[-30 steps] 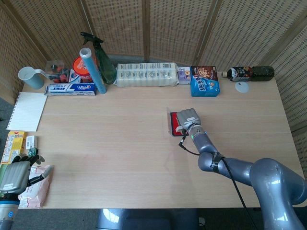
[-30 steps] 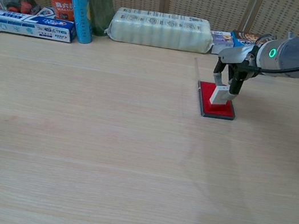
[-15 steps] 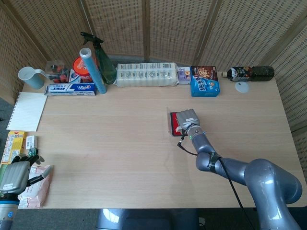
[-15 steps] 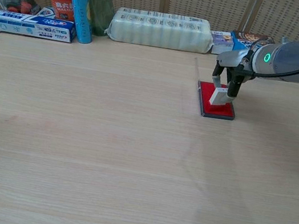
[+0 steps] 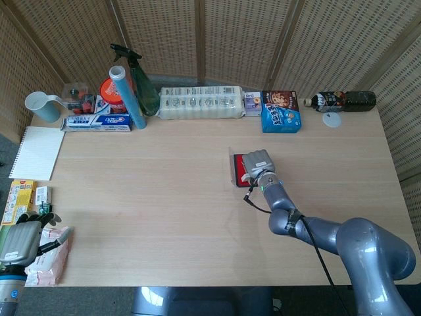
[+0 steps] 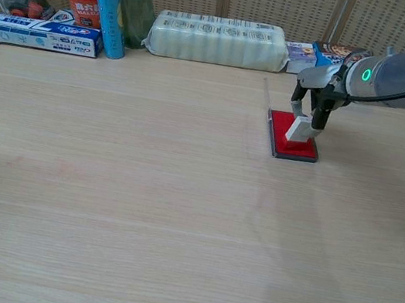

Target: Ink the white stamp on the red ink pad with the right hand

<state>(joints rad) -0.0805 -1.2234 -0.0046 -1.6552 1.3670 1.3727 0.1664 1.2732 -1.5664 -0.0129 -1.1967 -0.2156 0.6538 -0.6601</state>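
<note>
The right hand (image 6: pixel 316 93) pinches the white stamp (image 6: pixel 298 128) between its fingertips, its base touching the red ink pad (image 6: pixel 290 145). The pad lies right of table centre, at about 1 o'clock. The left hand (image 5: pixel 20 242) sits at 8 o'clock, fingers open.

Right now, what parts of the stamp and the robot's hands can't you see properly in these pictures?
- White stamp: in the head view the right hand covers it completely.
- Stamp's bottom face: chest view; it faces down toward the red ink pad, so any ink on it, or contact, cannot be told.
- Left hand: head view; fingers small and partly cut by the edge. Chest view does not show it.
</note>
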